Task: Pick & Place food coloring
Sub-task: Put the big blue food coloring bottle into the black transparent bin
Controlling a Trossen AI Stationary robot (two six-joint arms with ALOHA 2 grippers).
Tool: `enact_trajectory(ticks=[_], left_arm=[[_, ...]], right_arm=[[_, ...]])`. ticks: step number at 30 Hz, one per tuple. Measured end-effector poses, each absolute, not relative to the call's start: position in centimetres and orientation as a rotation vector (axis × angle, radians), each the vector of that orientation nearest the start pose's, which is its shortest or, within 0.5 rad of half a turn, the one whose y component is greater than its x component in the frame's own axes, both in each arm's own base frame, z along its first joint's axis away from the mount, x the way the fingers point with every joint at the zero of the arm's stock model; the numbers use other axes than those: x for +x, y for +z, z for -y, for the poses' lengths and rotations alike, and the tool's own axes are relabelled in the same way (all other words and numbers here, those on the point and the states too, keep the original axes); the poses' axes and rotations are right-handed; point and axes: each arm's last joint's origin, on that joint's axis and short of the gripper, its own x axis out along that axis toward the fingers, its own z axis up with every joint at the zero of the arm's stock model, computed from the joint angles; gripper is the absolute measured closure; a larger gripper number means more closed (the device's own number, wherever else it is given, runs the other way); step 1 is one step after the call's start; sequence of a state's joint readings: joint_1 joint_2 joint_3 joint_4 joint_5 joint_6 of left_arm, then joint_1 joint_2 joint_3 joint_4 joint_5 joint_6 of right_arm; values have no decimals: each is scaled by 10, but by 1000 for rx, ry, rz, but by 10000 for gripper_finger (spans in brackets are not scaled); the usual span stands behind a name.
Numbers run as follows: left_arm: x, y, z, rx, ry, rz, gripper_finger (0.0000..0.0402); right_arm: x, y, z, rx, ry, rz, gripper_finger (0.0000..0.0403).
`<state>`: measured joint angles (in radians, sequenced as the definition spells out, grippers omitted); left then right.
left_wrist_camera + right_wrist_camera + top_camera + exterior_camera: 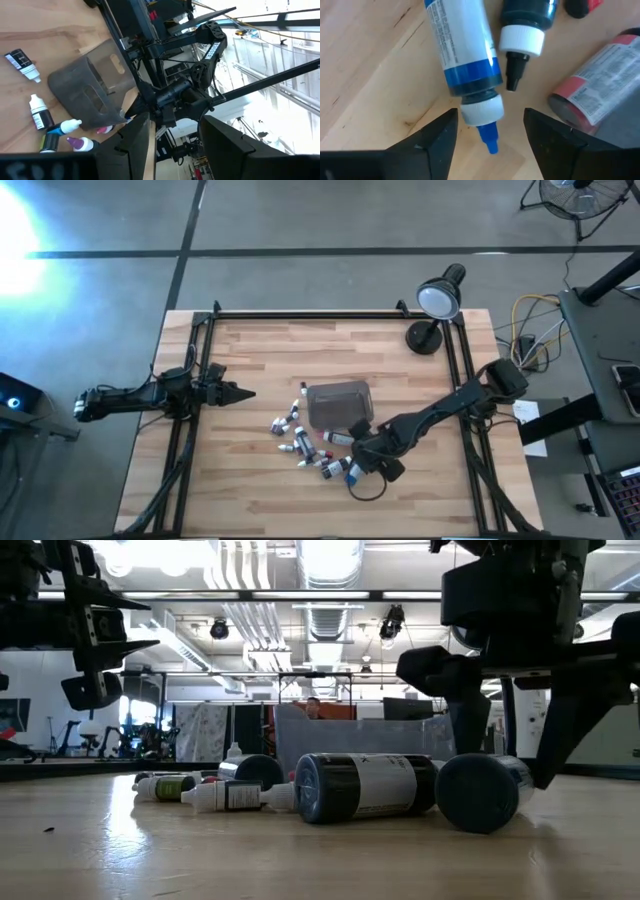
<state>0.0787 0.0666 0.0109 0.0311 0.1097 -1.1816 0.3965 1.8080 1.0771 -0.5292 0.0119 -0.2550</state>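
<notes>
Several small food coloring bottles (300,438) lie on their sides on the wooden table, near and to the left of a smoky-grey tub (340,405). My right gripper (362,468) points steeply down over the nearest bottles and is open. In the right wrist view its fingers stand on either side of the white cap and blue tip (481,109) of a blue-banded bottle (465,45), and no touch shows. A dark bottle (527,15) and a red-labelled one (600,85) lie beside it. My left gripper (238,393) waits level at the table's left, open with nothing between its fingers.
A black desk lamp (438,305) stands at the far right corner. Black frame rails (200,360) run along the table's left, right and far sides. Bare wood (290,350) lies beyond the tub. A cable loops under the right gripper near the front edge (365,492).
</notes>
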Motion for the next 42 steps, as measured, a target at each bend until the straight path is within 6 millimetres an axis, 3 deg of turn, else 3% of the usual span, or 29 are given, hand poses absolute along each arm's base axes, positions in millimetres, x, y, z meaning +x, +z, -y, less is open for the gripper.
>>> enact_trajectory(ticks=[12,25,31,38,42], left_arm=[[101,165,-5,-1184,-9,-46,250],[102,164,-5,-1185,-2,-56,250],[102,163,-5,-1185,-2,-57,250],[102,163,-6,-1185,21,-45,250],[102,163,-7,-1184,63,-20,250]], right_arm=[[318,140,-134,-434,514,-1205,225],[311,143,-131,-419,485,-1325,282],[313,166,-130,-341,318,-1366,297],[295,217,-131,-225,137,-1347,297],[288,251,-119,-77,-83,-1263,297]])
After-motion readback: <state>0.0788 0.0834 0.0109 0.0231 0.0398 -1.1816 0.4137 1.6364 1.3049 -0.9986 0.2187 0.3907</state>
